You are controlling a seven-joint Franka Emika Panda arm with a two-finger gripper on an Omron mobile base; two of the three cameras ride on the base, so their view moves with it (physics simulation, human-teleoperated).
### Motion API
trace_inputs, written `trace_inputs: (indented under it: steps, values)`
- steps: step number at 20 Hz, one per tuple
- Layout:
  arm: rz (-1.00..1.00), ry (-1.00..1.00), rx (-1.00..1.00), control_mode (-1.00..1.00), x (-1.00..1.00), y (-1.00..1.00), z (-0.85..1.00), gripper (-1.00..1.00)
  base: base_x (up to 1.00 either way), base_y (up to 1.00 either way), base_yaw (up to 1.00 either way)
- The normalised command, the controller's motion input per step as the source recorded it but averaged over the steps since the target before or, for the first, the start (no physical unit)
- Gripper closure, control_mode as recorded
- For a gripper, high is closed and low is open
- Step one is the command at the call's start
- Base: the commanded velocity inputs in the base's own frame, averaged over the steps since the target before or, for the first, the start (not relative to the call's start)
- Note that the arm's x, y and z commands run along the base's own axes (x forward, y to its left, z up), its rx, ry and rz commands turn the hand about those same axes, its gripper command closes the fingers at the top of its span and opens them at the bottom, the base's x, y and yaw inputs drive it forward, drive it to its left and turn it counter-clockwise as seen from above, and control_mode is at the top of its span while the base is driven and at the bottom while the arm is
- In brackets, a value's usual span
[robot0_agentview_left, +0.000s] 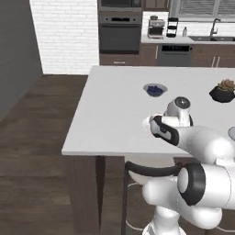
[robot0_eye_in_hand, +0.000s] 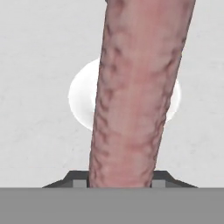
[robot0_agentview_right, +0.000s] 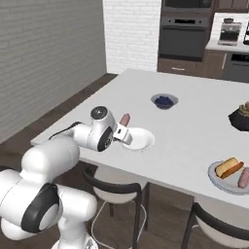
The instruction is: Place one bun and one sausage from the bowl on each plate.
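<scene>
In the right base view, the two-finger gripper point(robot0_agentview_right: 124, 130) sits left of centre, clenched on a wrinkled pinkish-brown sausage point(robot0_agentview_right: 125, 119) that stands up out of it. It hangs at the near-left edge of the glossy white round plate with the raised rim point(robot0_agentview_right: 143, 140), which looks bare. The hand view agrees: the sausage point(robot0_eye_in_hand: 138, 87) runs up the middle of the frame from between the dark finger tips point(robot0_eye_in_hand: 74, 179), with the white plate point(robot0_eye_in_hand: 81, 98) showing behind it at centre, so the gripper appears to be above or just beside that plate, not yet down on it.

Further right, at the lower right of the right base view, the flatter grey plate point(robot0_agentview_right: 219, 183) already carries an oblong golden-tan bun with an orange-brown top point(robot0_agentview_right: 228, 167) and a second sausage point(robot0_agentview_right: 243, 177) beside it. I judge that plate finished. What seems left is to set the held sausage on the white plate and then bring a bun to it.

The wide reddish-brown bowl is not to be found from these angles, so how much remains in it cannot be told. In the left base view the arm covers the gripper and most of the white plate point(robot0_agentview_left: 148, 122) at centre right, and the grey plate point(robot0_agentview_left: 232, 133) is cut off by the right edge. The hand view sits so close to the sausage that its upper end is out of frame.
</scene>
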Motion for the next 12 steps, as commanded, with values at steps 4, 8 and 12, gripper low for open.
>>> trace_inputs:
  steps: [4, 8, 12]
  values:
    - [0.0, 0.0, 0.0, 1.0, 0.0, 0.0, 0.0, 1.0, 0.54, 0.87, -0.36]
    - [-0.35, 0.28, 0.09, -1.0, 0.46, -0.56, -0.12, 1.0, 0.14, 0.01, -0.14]
    - [-0.33, 0.34, 0.23, -1.0, 0.98, -0.99, -0.24, 1.0, 0.0, 0.0, 0.0]
